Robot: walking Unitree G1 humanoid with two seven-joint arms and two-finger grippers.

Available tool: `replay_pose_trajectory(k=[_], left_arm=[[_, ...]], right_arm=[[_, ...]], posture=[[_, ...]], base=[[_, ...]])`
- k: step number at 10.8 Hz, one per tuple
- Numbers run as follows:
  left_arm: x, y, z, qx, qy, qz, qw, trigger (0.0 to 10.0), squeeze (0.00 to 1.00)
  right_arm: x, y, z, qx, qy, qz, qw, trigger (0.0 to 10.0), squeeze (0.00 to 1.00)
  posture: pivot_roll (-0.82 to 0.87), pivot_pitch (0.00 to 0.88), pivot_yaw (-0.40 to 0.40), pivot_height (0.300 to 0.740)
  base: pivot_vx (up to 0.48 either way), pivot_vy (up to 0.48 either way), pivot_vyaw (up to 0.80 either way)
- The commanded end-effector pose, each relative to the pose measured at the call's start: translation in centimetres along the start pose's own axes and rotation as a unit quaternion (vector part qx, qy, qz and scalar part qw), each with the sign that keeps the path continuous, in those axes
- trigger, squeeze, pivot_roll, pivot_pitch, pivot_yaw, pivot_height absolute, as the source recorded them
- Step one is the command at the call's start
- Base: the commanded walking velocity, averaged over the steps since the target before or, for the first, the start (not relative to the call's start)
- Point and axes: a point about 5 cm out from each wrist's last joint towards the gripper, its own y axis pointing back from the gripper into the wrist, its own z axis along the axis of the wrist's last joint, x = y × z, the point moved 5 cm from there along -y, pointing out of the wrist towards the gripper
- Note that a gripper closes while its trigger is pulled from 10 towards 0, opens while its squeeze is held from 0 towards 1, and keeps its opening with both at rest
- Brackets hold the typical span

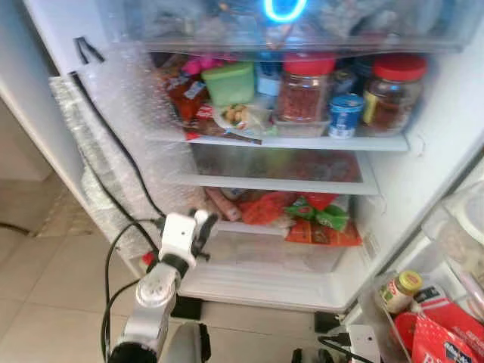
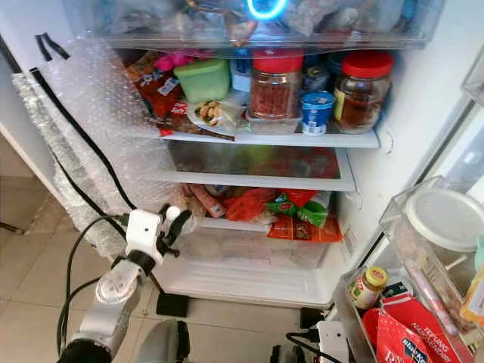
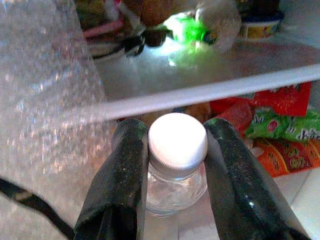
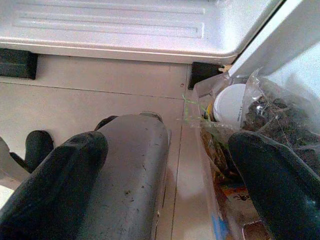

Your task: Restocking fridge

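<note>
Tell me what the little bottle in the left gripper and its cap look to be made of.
The small bottle, clamped between the left gripper fingers, looks like clear glass or hard clear plastic: see-through and glossy, too blurred to settle which. Its white cap looks like matt plastic with a finely ribbed edge.

This is a home kitchen, seen before an open fridge [image 1: 423, 174] standing on a tiled floor [image 1: 45, 280]. Its glass shelves [image 2: 265, 139] are crowded with household food: red-lidded jars [image 2: 276, 83], a green tub [image 2: 203, 79] and snack packets [image 2: 299, 219]. The door rack [image 2: 412, 302] holds more bottles and red packets.
</note>
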Motion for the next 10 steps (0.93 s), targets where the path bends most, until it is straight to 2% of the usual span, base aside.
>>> replay_pose_trajectory(k=[1,5,10], left_arm=[[0.22,-0.14,0.26,-0.008,-0.001,-0.002,1.0,10.0,0.0],[0.05,-0.46,0.74,-0.014,-0.014,-0.011,1.0,10.0,0.0],[0.25,-0.35,0.78,-0.014,-0.016,-0.012,1.0,10.0,0.0]], right_arm=[[0.83,0.21,-1.93,0.031,-0.008,0.012,0.999,10.0,0.0],[0.91,0.2,-1.93,0.032,-0.007,0.014,0.999,10.0,0.0],[1.01,0.18,-1.94,0.033,-0.005,0.016,0.999,10.0,0.0]], posture=[[-0.04,0.054,0.049,0.626],[-0.04,0.056,0.048,0.626],[-0.03,0.056,0.05,0.626]], base=[[0.0,0.0,0.0],[0.0,0.0,0.0],[0.312,0.0,0.0]])
